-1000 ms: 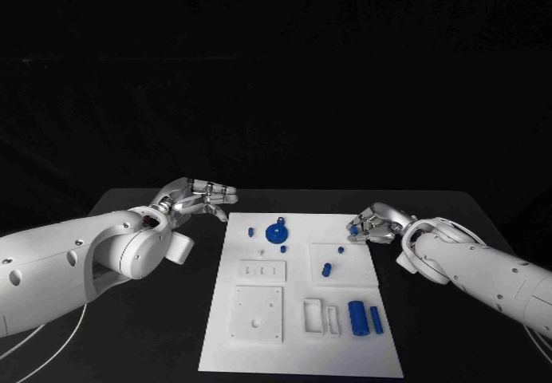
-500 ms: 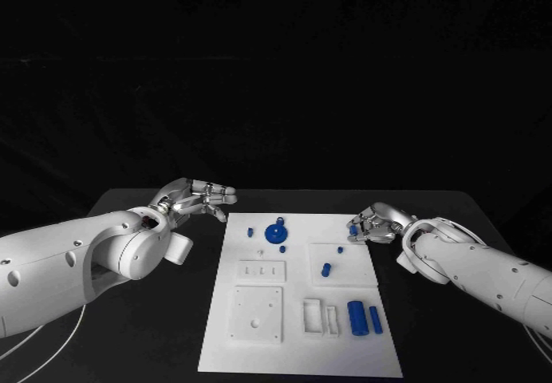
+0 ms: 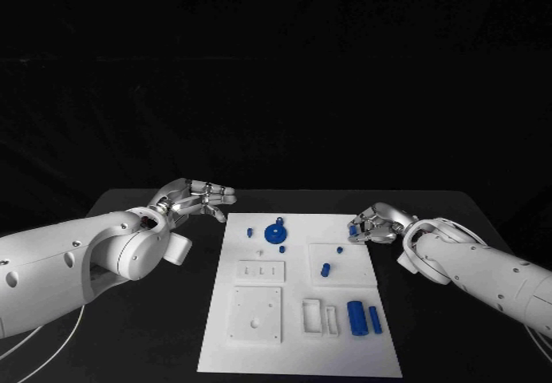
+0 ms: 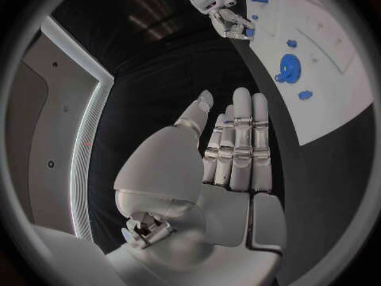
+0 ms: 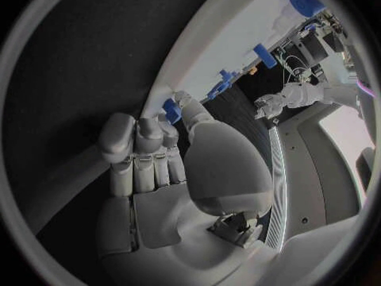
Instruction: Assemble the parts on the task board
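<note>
Task board (image 3: 301,335) lying flat at centre of the head view, a long white plate on the black table (image 3: 138,351), running from mid-frame down to the lower edge. Blue parts scattered across it: round disc part (image 3: 276,233) in the board's upper left area, with a small peg (image 3: 250,232) just to its left and another small piece (image 3: 283,249) just below. Short blue piece (image 3: 327,270) near the board's middle, inside a raised square panel; tiny blue piece (image 3: 341,250) above and right of it. Two blue cylinders (image 3: 359,317) lying side by side in the board's lower right, the thicker one left of the thinner, next to white rectangular slots.

Left hand (image 3: 198,198) at left of centre in the head view, above and left of the board's upper left corner, off the plate. Fingers extended and lying close side by side in the left wrist view (image 4: 238,149), thumb set apart, nothing between them, nothing touched.

Right hand (image 3: 377,223) at right of centre in the head view, at the board's upper right edge. Fingers curled inward, a small blue part (image 3: 353,230) pinched at the fingertips; same part (image 5: 171,110) visible in the right wrist view, held between thumb tip and fingertips, right beside the board's rim (image 5: 230,38). Whether the part touches the board, cannot tell.
</note>
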You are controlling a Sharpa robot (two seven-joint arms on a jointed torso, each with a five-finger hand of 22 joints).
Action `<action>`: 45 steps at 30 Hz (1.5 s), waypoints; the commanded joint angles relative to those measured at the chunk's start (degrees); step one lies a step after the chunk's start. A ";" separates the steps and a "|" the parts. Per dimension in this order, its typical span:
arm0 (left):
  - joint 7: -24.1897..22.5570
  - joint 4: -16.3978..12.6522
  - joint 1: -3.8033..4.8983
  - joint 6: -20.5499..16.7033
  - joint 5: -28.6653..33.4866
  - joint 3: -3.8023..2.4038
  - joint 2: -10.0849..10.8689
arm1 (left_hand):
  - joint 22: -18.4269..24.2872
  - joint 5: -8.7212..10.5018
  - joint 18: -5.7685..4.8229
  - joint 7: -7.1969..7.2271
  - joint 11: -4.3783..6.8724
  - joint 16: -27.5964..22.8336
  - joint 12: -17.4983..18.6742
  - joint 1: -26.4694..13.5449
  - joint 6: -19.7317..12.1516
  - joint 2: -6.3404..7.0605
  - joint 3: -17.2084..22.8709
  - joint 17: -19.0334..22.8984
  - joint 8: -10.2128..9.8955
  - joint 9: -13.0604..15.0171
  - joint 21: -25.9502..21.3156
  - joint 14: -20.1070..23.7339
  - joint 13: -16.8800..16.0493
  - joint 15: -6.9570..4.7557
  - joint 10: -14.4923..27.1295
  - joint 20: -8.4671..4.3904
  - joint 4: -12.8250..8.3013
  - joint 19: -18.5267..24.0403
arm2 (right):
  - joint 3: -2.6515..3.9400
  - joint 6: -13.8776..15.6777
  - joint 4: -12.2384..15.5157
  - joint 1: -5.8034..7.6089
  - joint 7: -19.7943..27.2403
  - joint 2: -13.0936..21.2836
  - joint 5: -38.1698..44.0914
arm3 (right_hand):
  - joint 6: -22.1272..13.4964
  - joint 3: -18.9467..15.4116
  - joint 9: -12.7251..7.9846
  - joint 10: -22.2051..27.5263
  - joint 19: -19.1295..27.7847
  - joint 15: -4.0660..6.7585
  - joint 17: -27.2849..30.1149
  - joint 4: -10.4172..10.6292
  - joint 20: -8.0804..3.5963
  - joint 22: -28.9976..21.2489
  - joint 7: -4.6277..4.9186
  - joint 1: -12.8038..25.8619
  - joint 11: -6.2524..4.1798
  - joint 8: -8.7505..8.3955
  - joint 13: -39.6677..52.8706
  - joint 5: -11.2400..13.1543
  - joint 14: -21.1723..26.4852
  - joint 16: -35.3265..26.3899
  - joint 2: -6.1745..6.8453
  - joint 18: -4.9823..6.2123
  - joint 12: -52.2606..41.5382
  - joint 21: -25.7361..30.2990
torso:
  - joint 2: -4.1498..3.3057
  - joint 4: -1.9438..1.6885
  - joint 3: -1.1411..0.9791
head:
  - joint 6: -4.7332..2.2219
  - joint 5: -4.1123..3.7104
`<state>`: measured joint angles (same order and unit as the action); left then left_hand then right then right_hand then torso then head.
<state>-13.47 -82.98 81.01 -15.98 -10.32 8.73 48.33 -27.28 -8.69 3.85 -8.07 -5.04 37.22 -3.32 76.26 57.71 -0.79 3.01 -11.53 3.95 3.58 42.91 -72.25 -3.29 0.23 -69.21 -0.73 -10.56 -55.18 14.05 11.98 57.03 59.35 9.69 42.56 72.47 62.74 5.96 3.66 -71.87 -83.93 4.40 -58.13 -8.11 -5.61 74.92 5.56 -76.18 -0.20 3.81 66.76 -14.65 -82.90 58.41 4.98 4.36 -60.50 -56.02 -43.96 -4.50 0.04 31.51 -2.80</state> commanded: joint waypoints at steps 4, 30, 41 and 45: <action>0.08 -0.10 0.05 0.98 -0.14 -0.05 -0.01 | -0.06 0.15 0.33 -0.03 -0.01 -0.14 -0.09 0.65 -0.19 0.05 0.10 0.05 -0.07 0.08 0.09 0.09 -0.09 0.14 0.59 0.06 -0.15 0.41 | -0.18 -1.21 0.01 -0.39 -0.28 0.05 0.38 | 1.45 1.57 0.09 -0.31 -1.38 0.03 -0.21 -0.96 0.15 6.98 -0.24 -0.12 -0.14 -0.26 0.11 -0.23 0.05 0.14 -0.62 0.06 -0.05 -0.17 | 0.03 0.01 -0.02 | -0.10 -0.14; 0.37 -0.12 0.05 1.34 -0.38 -0.05 0.07 | -0.16 0.11 0.35 -0.01 0.00 -0.15 -0.11 0.81 -0.07 0.02 0.15 0.05 -0.06 0.08 0.21 0.14 -0.09 0.14 0.60 0.08 -0.25 0.52 | -0.17 4.36 1.02 -0.47 -2.36 0.08 1.86 | 8.35 13.14 0.59 -0.67 -1.53 0.90 -0.70 -3.25 -0.67 7.07 -1.90 2.57 -1.25 -0.14 0.50 2.37 -0.03 0.02 -2.24 -0.18 0.05 -0.79 | 0.02 0.00 -0.03 | -0.04 -0.37; 4.79 1.25 0.08 4.91 -1.65 -0.06 -1.31 | 0.44 0.45 -0.55 2.07 2.58 0.24 -0.26 -2.73 4.51 -1.18 -0.43 -0.18 0.25 0.18 -0.51 -0.56 -0.22 -0.84 -7.22 -0.59 2.67 -0.07 | 0.89 4.45 5.86 1.13 -10.43 0.97 6.34 | 8.37 13.74 0.46 -0.57 -1.48 0.95 -0.59 -3.00 -0.77 6.95 -1.91 2.17 -1.32 -0.20 0.46 5.22 0.01 -0.37 -2.21 -0.23 0.51 -0.27 | 0.32 0.29 0.06 | -0.47 -0.32; 7.68 2.04 0.10 5.99 -3.27 -0.06 -2.56 | 0.53 0.93 -0.94 2.61 3.93 1.92 -0.59 -3.43 5.49 -0.91 -0.99 -1.30 -0.16 0.16 -0.30 -2.47 -0.44 -1.86 -11.70 -1.51 3.70 -1.57 | 1.08 2.92 8.25 2.56 -15.02 1.17 8.86 | 8.36 15.37 0.48 -0.55 -1.51 0.92 -0.50 -2.25 -0.74 6.91 -1.93 2.33 -1.31 -0.18 0.40 6.89 -0.01 -0.66 -1.46 -0.21 0.74 0.06 | 0.76 0.41 0.15 | -0.37 -0.05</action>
<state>-9.72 -81.15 81.02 -13.20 -11.56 8.72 46.35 -26.71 -7.93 3.87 -5.41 -1.46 38.63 -3.71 73.17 62.84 -1.73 2.07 -12.49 3.95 3.67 42.59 -74.11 -3.65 -1.47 -79.81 -2.15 -7.18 -56.17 15.06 16.22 64.17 61.50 1.20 43.67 76.88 68.99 21.01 4.16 -72.50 -83.93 5.02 -58.68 -10.57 -6.03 74.91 4.25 -73.59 -1.23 3.46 67.23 -7.97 -83.10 57.97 3.30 4.36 -60.10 -56.23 -43.59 -4.21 0.08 31.09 -3.09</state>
